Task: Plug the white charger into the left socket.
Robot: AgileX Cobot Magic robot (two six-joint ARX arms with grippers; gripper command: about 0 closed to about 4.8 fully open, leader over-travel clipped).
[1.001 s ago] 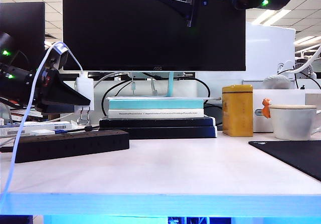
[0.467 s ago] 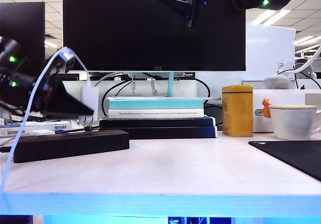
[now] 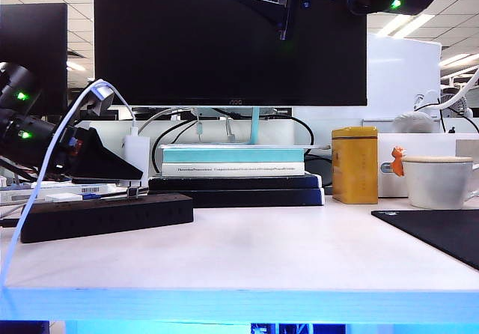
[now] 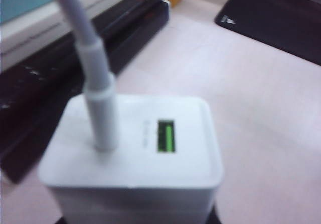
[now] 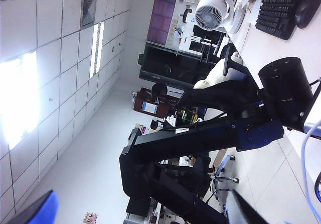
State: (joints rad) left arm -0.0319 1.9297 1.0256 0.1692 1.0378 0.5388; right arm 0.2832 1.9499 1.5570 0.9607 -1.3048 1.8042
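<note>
Left gripper (image 3: 127, 171): at the left of the exterior view, black fingers level and pointing toward the middle, low over the right end of the power strip. Grasping the white charger (image 3: 137, 156), which stands upright between the finger ends, prongs (image 3: 133, 192) down, just above the strip's top face; whether the prongs touch a socket cannot be told.

White charger, left wrist view (image 4: 131, 161): glossy white block seen from its cable end, a thick white cable (image 4: 93, 68) plugged into one port, a green-yellow port (image 4: 167, 136) beside it. Only small dark bits of the gripper's fingers are seen here, at the bottom edge on both sides of the charger.

Power strip (image 3: 105, 216): long, low, matte black, lying near the table's left edge and angled slightly away from the front; the sockets on its top face are not visible from this low camera.

Right gripper (image 5: 140, 206): raised high, at the top of the exterior view before the monitor (image 3: 228, 38); its wrist camera looks out at ceiling and room. Two finger tips show well apart, released, nothing between them.

Table (image 3: 254, 251): pale top, broad bare stretch from the strip across the front edge.

Stacked books and black flat boxes (image 3: 236, 177): behind the strip's right end, close to the charger.

Yellow tin (image 3: 354, 164), white mug (image 3: 438, 180), black mat (image 3: 441, 233): right side, well apart from the strip.
</note>
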